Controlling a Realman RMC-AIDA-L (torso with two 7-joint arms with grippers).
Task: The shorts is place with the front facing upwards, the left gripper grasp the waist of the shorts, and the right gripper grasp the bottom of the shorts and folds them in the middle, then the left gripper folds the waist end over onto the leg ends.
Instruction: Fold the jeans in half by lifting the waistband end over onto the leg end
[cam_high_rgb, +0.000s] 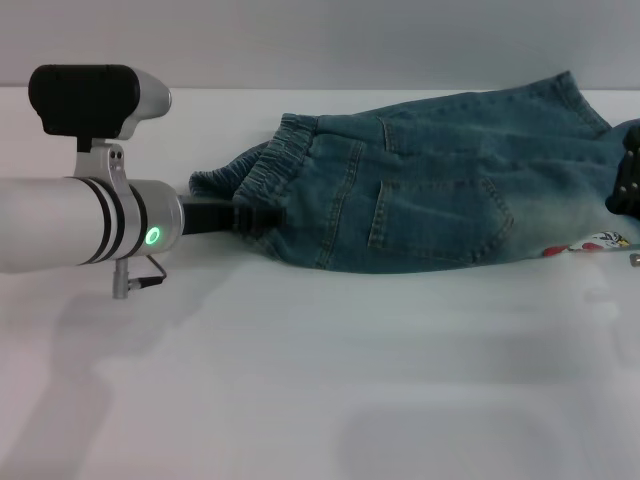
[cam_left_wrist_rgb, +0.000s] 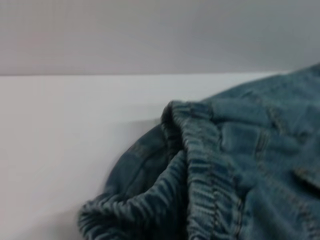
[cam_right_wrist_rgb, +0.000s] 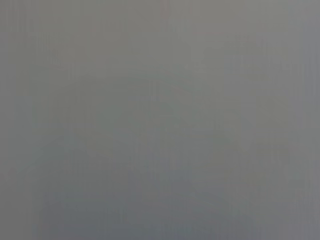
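- White tabletop (cam_high_rgb: 300, 400) is bearing blue denim shorts (cam_high_rgb: 430, 190), apparently already folded lengthwise.
- Black claw-like left gripper (cam_high_rgb: 262, 218) is reaching the ruffled waistband (cam_left_wrist_rgb: 200, 165) at nine o'clock; grip unclear.
- Right gripper (cam_high_rgb: 628, 178) is sitting at three o'clock, state unclear.
- Waist-over-legs fold is remaining.

I see a plain white table (cam_high_rgb: 320, 400) filling most of my head view, smooth and matte, with soft grey shadows lying across its near part. Behind its far edge stands a bare pale grey wall (cam_high_rgb: 350, 40), unmarked and evenly lit. The light is diffuse and cool. My right wrist view gives only a flat grey field; I cannot tell what surface it is.
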